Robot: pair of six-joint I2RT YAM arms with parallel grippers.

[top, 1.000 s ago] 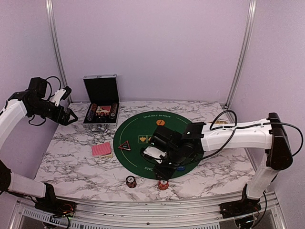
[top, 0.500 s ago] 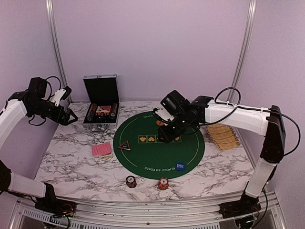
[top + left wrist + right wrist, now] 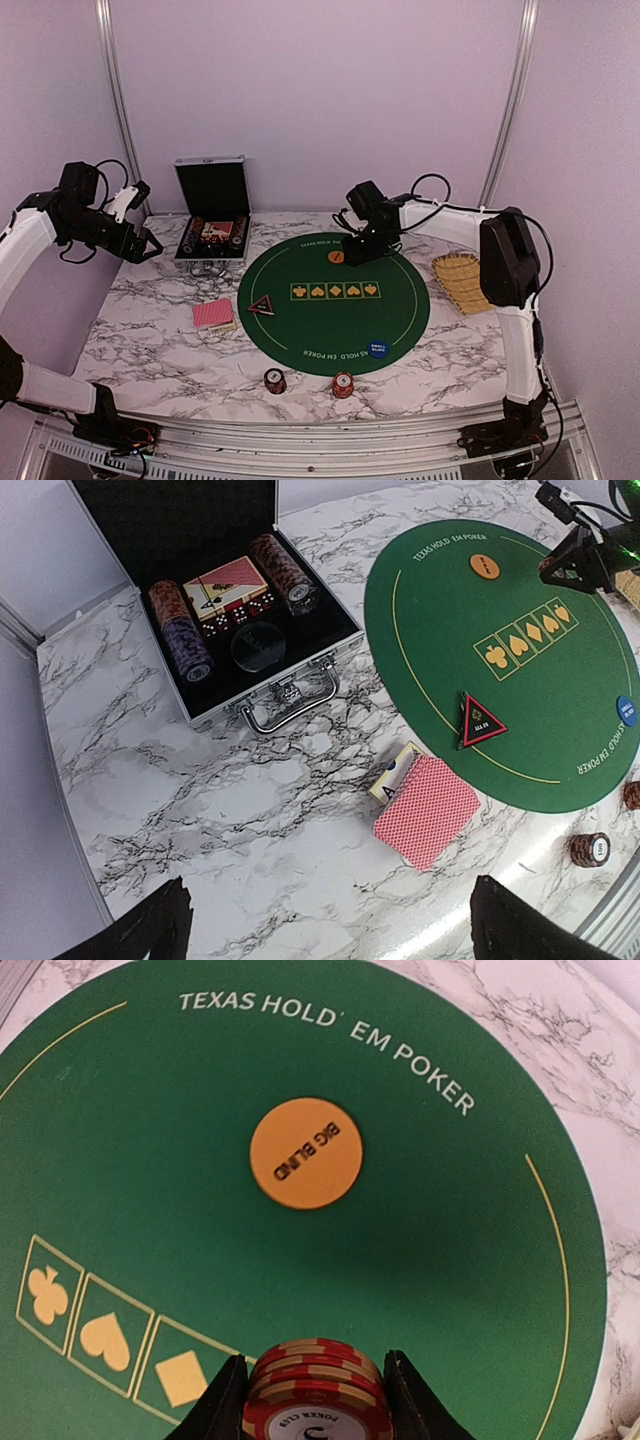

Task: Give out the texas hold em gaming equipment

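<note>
A stack of red edge-striped poker chips (image 3: 318, 1390) sits between the fingers of my right gripper (image 3: 315, 1362), which is shut on it. That gripper (image 3: 357, 248) hangs over the far part of the round green mat (image 3: 330, 325), just beside the orange "big blind" disc (image 3: 305, 1153). On the mat lie a triangular marker (image 3: 262, 305) and a blue disc (image 3: 379, 349). A pink-backed card deck (image 3: 428, 810) rests on the marble left of the mat. My left gripper (image 3: 335, 935) is open and empty, high over the table's left side (image 3: 140, 245).
An open black case (image 3: 212, 215) with chips and cards stands at the back left. A straw basket (image 3: 462, 282) sits right of the mat. Two small chip stacks (image 3: 275, 380) (image 3: 343, 385) stand near the front edge.
My right arm has swung from the mat's near side to its far side, ending beside the orange disc. The basket, mostly hidden at first, now shows. The left arm has not moved.
</note>
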